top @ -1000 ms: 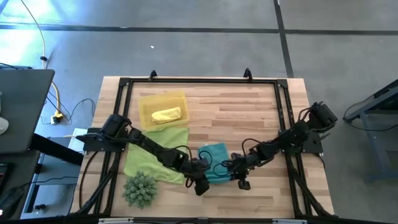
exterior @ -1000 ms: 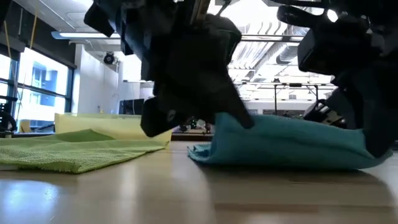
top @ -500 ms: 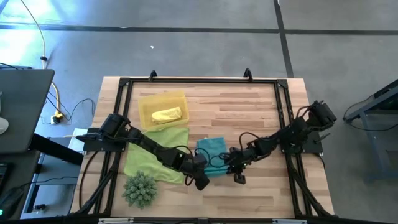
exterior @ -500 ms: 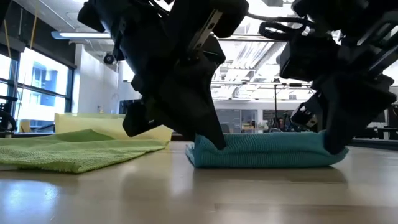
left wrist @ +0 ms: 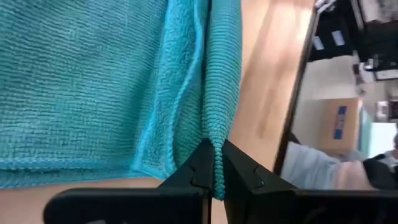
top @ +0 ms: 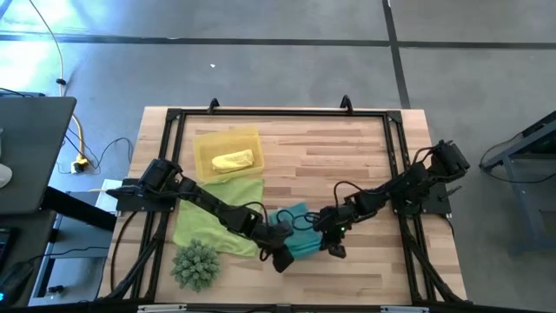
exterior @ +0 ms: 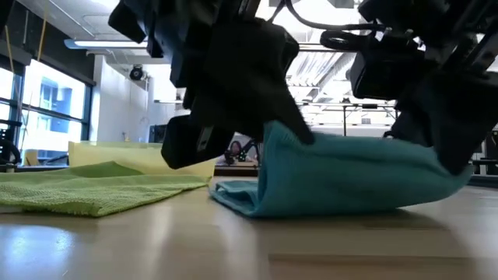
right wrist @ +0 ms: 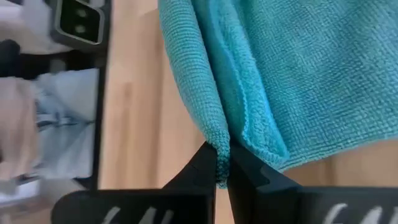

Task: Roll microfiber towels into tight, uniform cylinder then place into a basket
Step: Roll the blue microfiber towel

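The teal towel (top: 298, 228) lies near the table's front edge, partly folded over. Its raised fold (exterior: 350, 167) is held up between my two grippers while its underside rests on the wood. My left gripper (top: 280, 252) is shut on the fold's left end and my right gripper (top: 334, 248) on its right end. The lime green towel (top: 217, 216) lies flat to the left. A yellow towel (top: 233, 161), rolled up, lies in the yellow basket (top: 208, 143) at the far left. My left gripper pinches the left end of the teal towel's fold (left wrist: 214, 146) between its two fingers. The fingers slant down from the table's left side. That end is lifted, and the rest of the towel lies on the table. My right gripper pinches the right end of the same fold (right wrist: 219, 146) between its two fingers. It comes slanting down from the table's right side. The fold is raised off the wood, and the cloth below it rests on the table.
A spiky green ball (top: 195, 265) sits at the near left corner, beside the lime green towel. A black frame (top: 395, 165) runs round the tabletop. Bare wood (top: 321, 156) spans the middle and far right.
My right gripper has moved a little toward the table's left, and both wrists have rolled. The teal towel's held fold was held lower half a second ago. It now stands raised again over the part that stayed on the table.
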